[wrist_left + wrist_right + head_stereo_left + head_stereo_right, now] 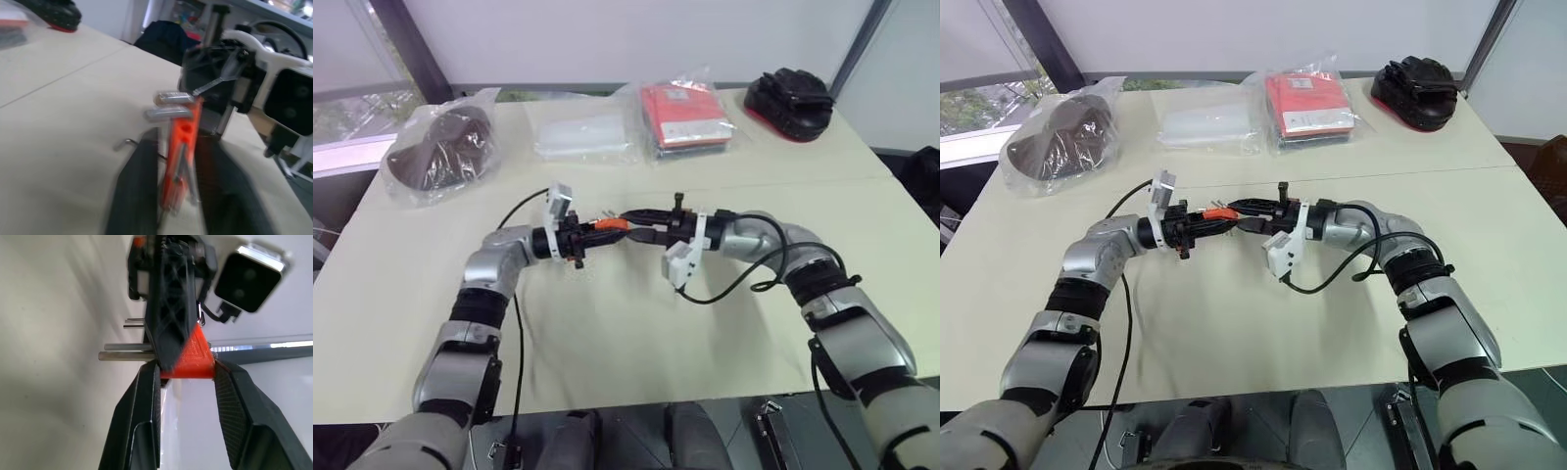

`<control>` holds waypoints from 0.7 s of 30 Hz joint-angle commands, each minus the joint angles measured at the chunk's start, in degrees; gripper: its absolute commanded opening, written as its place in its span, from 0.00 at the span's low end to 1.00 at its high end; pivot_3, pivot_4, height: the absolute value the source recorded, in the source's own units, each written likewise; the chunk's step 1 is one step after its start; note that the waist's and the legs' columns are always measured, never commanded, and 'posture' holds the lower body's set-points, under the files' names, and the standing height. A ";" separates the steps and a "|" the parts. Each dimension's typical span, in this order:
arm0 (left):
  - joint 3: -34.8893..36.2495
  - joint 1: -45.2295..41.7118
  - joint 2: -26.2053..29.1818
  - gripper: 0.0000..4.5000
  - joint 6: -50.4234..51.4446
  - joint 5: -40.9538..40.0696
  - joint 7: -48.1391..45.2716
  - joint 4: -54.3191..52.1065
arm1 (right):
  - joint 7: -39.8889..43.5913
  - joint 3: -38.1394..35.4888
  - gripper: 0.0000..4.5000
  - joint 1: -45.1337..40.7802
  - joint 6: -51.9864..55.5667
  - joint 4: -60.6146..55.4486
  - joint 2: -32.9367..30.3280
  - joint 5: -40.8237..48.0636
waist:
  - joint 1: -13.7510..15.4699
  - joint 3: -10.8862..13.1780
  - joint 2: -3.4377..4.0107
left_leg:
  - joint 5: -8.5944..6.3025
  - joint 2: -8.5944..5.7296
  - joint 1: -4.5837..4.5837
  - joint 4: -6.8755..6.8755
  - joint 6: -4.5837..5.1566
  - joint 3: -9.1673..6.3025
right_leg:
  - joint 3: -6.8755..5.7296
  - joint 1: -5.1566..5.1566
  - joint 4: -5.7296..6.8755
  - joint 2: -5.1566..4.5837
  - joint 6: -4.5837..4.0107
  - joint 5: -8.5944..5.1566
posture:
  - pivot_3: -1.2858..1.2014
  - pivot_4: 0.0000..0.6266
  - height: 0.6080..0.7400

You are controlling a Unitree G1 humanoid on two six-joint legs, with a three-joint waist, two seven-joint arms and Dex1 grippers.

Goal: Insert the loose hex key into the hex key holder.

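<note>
1. The two arms meet above the middle of the cream bench (pixel 607 333), pincers pointing at each other.
2. The right pincer (pixel 186 374) is clenched on the orange hex key holder (pixel 193 357), held in the air.
3. The left pincer (pixel 178 161) is closed on the same holder from the other side.
4. The loose hex key (pixel 208 88) slants thin and grey from the holder's upper end toward the right pincer's body.
5. The red packet (pixel 685 116) at the back carries a label too small to read.

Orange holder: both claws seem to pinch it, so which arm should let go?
Probably the right. The left claw clamps the hex key holder lengthwise along its body; the right claw pinches just its end, so it frees easily.
</note>
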 commanded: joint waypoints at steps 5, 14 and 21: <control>1.63 -0.99 0.01 0.10 0.53 -0.62 0.78 -1.04 | -0.14 0.30 0.21 0.11 -0.22 -2.64 0.11 1.89 | -0.02 0.00 0.00 | 0.00 0.00 0.00 0.00 0.00 0.00 | 0.00 -0.01 0.02 0.00 0.00 0.00 | 0.52 0.24 1.00; 1.72 -0.41 -0.24 0.76 -2.16 0.21 1.46 -1.12 | -0.58 0.83 0.21 -0.15 0.17 -1.87 0.19 2.26 | 0.00 0.00 0.00 | 0.00 0.00 0.00 0.01 0.00 0.00 | 0.00 -0.01 0.03 0.00 0.00 0.00 | 0.52 0.24 1.00; 1.57 0.60 -0.51 0.07 -1.67 -0.11 0.88 -2.10 | -1.13 1.07 0.21 0.07 0.37 -2.13 -0.03 1.91 | -0.01 0.00 0.00 | 0.00 0.00 0.00 0.01 0.00 0.00 | 0.00 -0.01 0.03 0.00 0.00 0.00 | 0.52 0.24 1.00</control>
